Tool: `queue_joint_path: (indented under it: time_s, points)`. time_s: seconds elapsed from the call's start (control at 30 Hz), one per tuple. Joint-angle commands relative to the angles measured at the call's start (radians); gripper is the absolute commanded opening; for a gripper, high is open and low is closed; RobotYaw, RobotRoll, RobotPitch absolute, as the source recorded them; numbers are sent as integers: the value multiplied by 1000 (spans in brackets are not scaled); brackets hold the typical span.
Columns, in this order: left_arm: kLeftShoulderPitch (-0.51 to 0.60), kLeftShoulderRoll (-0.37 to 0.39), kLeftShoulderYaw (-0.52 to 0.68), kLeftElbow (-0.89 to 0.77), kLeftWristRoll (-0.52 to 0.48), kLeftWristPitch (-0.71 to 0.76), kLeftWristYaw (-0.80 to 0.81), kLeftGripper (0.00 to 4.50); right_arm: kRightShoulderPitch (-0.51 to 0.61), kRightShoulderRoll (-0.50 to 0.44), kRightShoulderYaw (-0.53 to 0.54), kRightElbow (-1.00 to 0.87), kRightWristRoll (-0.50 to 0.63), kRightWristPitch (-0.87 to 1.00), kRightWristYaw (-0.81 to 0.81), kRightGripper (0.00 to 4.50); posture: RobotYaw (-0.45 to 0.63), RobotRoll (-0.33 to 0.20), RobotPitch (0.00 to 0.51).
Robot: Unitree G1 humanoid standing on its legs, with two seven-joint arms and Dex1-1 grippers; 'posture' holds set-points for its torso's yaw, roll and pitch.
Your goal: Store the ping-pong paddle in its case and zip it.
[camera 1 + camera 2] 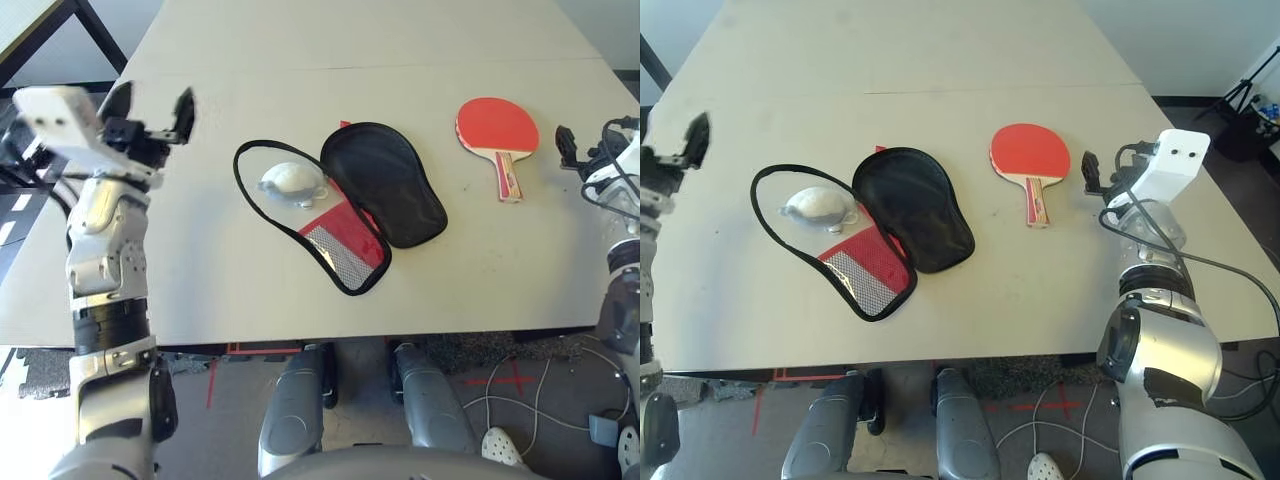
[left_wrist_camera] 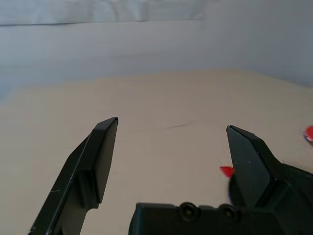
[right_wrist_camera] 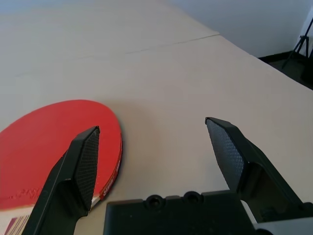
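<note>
- Left eye view: the case (image 1: 384, 185) is laid open on the table (image 1: 230, 100), with its black-lined half spread to the right of its clear plastic half. The red and mesh panels can be seen at the end of the clear half nearer the robot.
- Left eye view: the ping-pong paddle (image 1: 497, 126) is laid flat to the right of the case, apart from it, with its red face turned up and its handle pointed toward the robot's side.
- Left eye view: the left gripper (image 1: 155, 96) is held well to the left of the case, over the table's left side.
- Right eye view: a grey-white dust mask (image 1: 820, 206) is seen at the clear half of the case; whether it is enclosed or only laid on top cannot be told.
- Left wrist view: the left gripper's two fingers are spread wide, and nothing is gripped between them.
- Right wrist view: the fingers of the right gripper (image 3: 152, 123) are likewise parted widely, with nothing held. It is positioned to the right of the case, past the paddle, which is left untouched.
</note>
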Motion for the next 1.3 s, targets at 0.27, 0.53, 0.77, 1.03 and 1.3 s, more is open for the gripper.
queue_joint_path:
  time_s: [0.27, 0.53, 0.77, 1.03, 1.3]
  points:
    - [-39, -9, -143, -69, -17, 115, -137, 4500, -86, 48, 113, -240, -83, 491, -224, 4451, -21, 0, 201]
    - [-38, -39, -169, -43, 11, 90, -158, 4500, -119, 72, 238, -583, -72, 1148, -151, 4451, -27, 0, 198]
    - [-29, -73, -180, -40, 29, 81, -165, 4500, -189, 86, 339, -636, -79, 1405, -88, 4451, -21, 0, 197]
    - [-16, -95, -187, -53, 45, 73, -161, 4500, -194, 91, 398, -565, -109, 1433, -57, 4451, -1, 0, 193]
    - [-6, -104, -188, -59, 56, 68, -159, 4500, -175, 100, 411, -477, -149, 1351, -59, 4451, 1, 0, 197]
